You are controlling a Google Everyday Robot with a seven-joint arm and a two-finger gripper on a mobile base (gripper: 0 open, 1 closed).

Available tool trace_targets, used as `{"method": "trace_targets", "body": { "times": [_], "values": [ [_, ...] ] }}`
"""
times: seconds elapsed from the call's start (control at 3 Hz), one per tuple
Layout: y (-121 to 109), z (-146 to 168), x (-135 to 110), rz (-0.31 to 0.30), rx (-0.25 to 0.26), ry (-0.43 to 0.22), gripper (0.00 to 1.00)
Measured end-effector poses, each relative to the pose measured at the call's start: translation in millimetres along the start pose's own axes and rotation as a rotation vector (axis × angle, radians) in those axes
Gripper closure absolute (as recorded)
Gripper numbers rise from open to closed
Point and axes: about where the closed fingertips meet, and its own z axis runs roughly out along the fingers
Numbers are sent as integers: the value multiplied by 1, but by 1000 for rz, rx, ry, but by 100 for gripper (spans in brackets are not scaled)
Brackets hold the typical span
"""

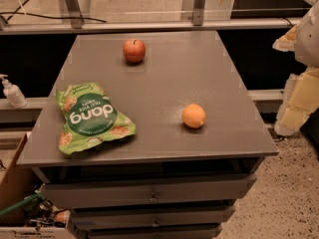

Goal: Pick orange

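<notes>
Lying on the table [169, 83], the orange [193, 116], well apart from the gripper [301, 91] beyond the right edge, grip open.

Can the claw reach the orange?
Probably yes. The claw sits past the right edge of the table, and the orange lies alone near that side; the apple and chip bag are well away.

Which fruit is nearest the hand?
The orange, stemless and yellow-orange, front right; the hand hangs off the table's right side. The red apple sits farther back-left.
</notes>
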Motion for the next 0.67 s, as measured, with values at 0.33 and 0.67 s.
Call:
{"method": "trace_targets", "body": {
  "times": [0.33, 0.67],
  "values": [
    [0, 0, 0, 0, 0, 0, 0],
    [-5, 3, -1, 10, -8, -10, 0]
  ]
}}
